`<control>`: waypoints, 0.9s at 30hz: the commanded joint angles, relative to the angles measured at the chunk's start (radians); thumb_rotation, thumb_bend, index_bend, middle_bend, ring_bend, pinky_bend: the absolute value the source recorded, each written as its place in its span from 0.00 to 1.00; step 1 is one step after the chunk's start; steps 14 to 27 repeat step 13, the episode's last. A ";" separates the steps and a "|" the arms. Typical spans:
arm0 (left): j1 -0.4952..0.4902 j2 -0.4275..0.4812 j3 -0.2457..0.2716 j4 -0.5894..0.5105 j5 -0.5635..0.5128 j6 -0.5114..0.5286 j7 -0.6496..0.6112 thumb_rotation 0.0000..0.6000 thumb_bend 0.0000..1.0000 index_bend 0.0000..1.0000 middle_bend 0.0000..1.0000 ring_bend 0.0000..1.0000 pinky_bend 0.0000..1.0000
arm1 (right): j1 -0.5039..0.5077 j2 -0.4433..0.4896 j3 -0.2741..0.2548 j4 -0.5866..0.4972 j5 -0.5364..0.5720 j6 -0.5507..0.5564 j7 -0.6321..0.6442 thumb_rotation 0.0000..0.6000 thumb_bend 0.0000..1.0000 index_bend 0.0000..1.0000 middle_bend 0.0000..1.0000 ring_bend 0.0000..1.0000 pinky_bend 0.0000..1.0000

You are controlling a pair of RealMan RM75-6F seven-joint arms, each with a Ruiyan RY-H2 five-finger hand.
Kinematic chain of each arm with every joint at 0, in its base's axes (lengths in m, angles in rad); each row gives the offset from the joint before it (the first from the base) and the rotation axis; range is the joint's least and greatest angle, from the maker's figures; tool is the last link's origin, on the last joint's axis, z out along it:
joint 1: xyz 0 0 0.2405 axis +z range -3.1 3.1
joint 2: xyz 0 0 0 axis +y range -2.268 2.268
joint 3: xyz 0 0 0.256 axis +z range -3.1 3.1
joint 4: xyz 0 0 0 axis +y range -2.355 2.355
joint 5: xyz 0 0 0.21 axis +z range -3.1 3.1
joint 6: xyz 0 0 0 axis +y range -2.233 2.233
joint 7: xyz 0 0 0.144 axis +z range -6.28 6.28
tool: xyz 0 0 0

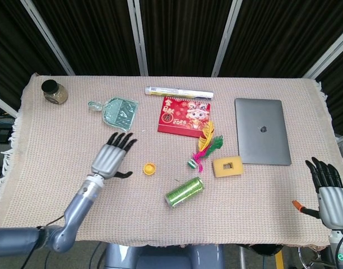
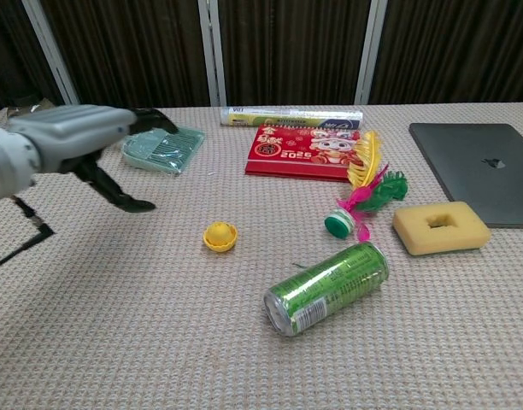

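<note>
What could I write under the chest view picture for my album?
An open left robot hand hovers apart from a small yellow cup on the woven table cover, near a tipped green can.

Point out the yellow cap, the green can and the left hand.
yellow cap (image 2: 220,236), chest view, on its top face.
green can (image 2: 330,286), chest view, on the middle of its side, lying flat.
left hand (image 1: 109,158), head view, on the back of the hand.
</note>
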 commanded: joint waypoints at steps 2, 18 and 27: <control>0.181 0.167 0.150 -0.123 0.160 0.191 -0.056 0.76 0.15 0.01 0.00 0.00 0.00 | 0.005 0.013 -0.006 -0.017 0.015 -0.025 -0.034 1.00 0.00 0.01 0.00 0.00 0.00; 0.432 0.282 0.285 -0.069 0.423 0.444 -0.266 0.72 0.14 0.00 0.00 0.00 0.00 | 0.007 0.016 -0.002 -0.052 0.041 -0.037 -0.101 1.00 0.00 0.00 0.00 0.00 0.00; 0.432 0.282 0.285 -0.069 0.423 0.444 -0.266 0.72 0.14 0.00 0.00 0.00 0.00 | 0.007 0.016 -0.002 -0.052 0.041 -0.037 -0.101 1.00 0.00 0.00 0.00 0.00 0.00</control>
